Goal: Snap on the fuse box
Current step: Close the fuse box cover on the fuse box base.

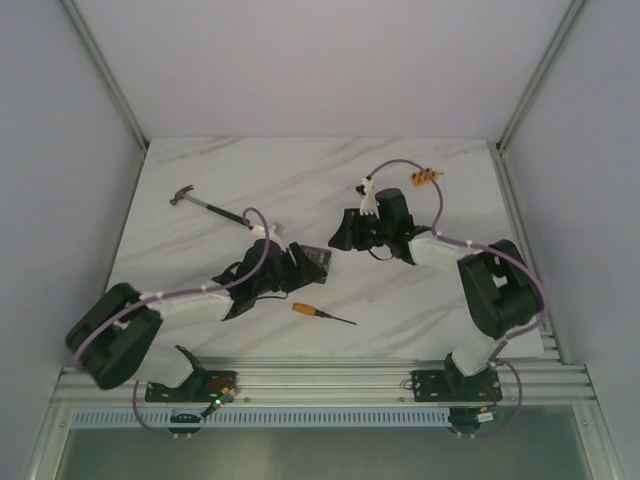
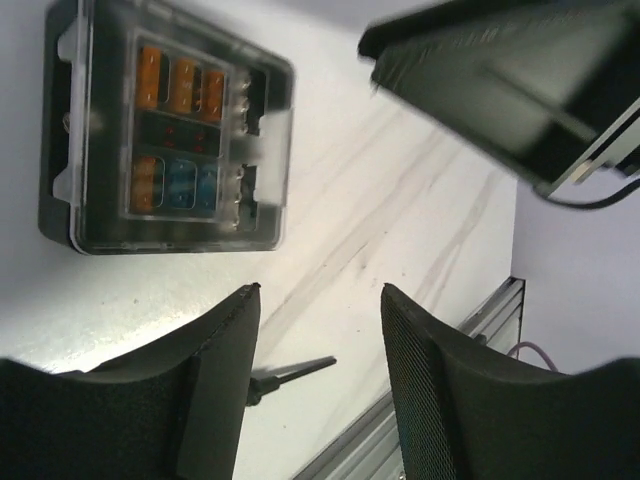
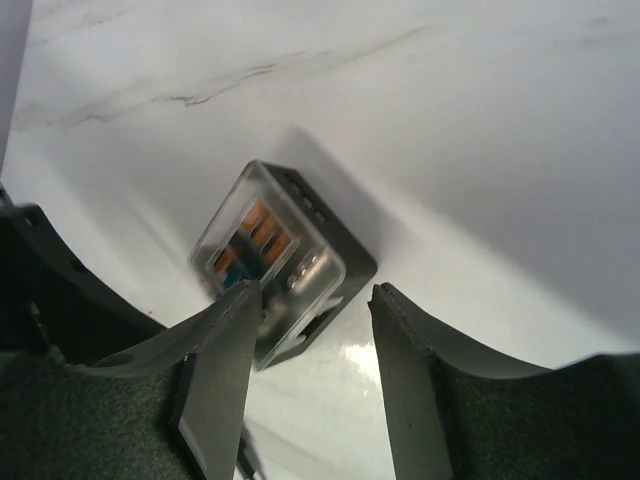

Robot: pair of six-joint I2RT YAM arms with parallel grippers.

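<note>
We see the fuse box [image 2: 165, 140] lying flat on the table [image 1: 300, 170]; the left gripper [image 2: 320, 300] and right gripper [image 3: 315, 295] hover near it, each with jaws apart and holding nothing.

Fuse box [image 2: 165, 140]: top edge cut off in my left wrist view; near corner hidden behind one of my right fingers [image 3: 215, 380] in the right wrist view; partly covered by my left wrist from above.
Screwdriver [image 2: 300, 369]: only the shaft shows past my left fingers [image 2: 215, 400].
My right arm [image 2: 520, 90]: blurred, cropped at the corner.
Small orange item [image 1: 425, 178] on the desk [image 1: 300, 170]: too small to tell.
</note>
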